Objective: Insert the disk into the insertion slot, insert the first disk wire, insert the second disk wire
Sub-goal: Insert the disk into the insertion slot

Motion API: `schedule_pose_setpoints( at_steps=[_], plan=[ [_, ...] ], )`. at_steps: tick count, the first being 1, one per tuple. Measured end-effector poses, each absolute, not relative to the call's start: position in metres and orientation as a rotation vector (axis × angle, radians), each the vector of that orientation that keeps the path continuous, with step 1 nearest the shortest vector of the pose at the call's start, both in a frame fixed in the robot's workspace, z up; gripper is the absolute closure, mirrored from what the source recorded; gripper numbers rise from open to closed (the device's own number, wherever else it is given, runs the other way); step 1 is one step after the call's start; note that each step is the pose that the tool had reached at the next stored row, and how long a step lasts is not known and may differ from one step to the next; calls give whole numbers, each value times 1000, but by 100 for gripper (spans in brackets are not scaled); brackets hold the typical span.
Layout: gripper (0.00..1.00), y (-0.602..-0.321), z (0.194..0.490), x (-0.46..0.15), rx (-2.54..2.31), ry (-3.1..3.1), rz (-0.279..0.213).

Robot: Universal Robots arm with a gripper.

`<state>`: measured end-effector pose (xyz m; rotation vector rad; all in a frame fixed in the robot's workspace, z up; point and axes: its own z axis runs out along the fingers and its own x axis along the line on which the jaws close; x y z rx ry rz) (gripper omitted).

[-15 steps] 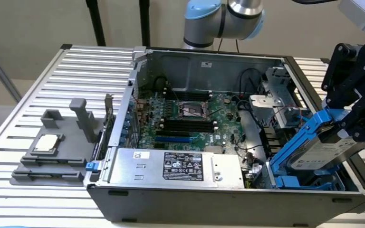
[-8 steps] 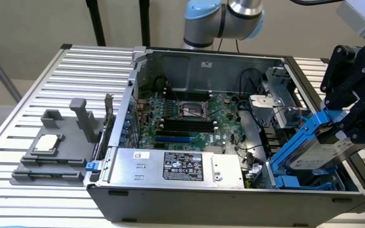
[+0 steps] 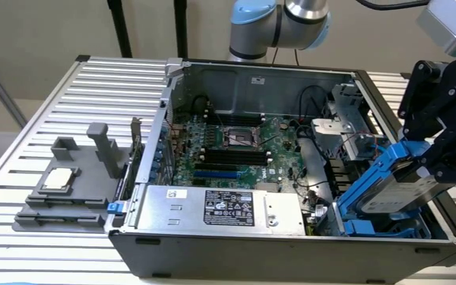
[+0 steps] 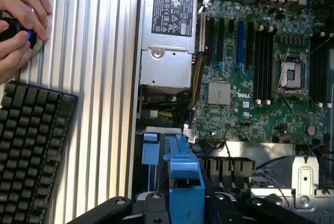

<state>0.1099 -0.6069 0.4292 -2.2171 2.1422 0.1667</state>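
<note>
A ribbed metal counter (image 3: 22,148) carries an open computer case (image 3: 291,261). At four o'clock in the exterior view, the pincer (image 3: 432,169) grasps the disk (image 3: 398,193), tilted, its lower end close over the insertion slot (image 3: 379,228).

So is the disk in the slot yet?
Not seated: the disk stands tilted in the gripper, lower end at the insertion slot, most of it above.
</note>
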Motion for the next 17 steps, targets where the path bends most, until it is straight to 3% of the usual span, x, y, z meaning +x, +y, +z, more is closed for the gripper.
schedule_pose_setpoints(
  at_steps=[17],
  plan=[
    [68,-608,445,110,-2222,2140,176]
  ],
)
